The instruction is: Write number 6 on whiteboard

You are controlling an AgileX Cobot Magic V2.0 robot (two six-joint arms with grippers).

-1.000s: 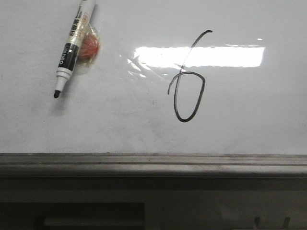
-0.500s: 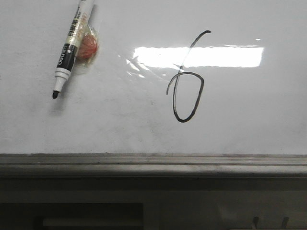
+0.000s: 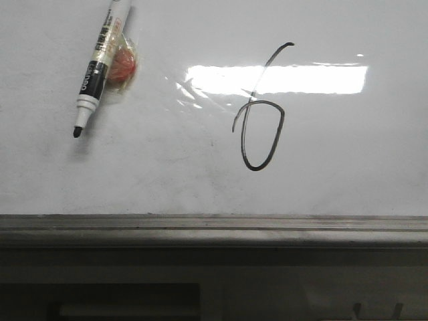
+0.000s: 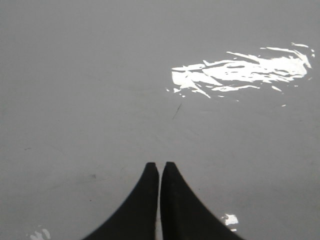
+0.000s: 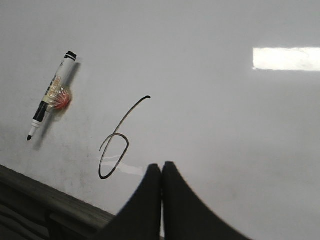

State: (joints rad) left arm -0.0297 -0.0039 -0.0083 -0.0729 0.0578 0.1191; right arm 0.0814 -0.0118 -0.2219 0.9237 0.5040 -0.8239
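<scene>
The number 6 (image 3: pixel 259 114), a thin black loop with a long curved upper tail, is drawn on the whiteboard (image 3: pixel 348 154) right of centre in the front view. It also shows in the right wrist view (image 5: pixel 117 142). A black-and-white marker (image 3: pixel 98 63) with its tip bare lies on the board at the upper left, with a red lump in clear wrap taped to it; it shows in the right wrist view (image 5: pixel 49 101) too. My right gripper (image 5: pixel 161 165) is shut and empty, apart from the 6. My left gripper (image 4: pixel 159 165) is shut and empty over bare board (image 4: pixel 100 90).
A grey metal ledge (image 3: pixel 214 227) runs along the board's near edge; it also shows in the right wrist view (image 5: pixel 45 197). A bright rectangular light glare (image 3: pixel 307 79) crosses the tail of the 6. Neither gripper shows in the front view.
The front view has shifted very slightly; the marker and the 6 sit a few pixels further left than in the earliest front view. Nothing else has changed.
</scene>
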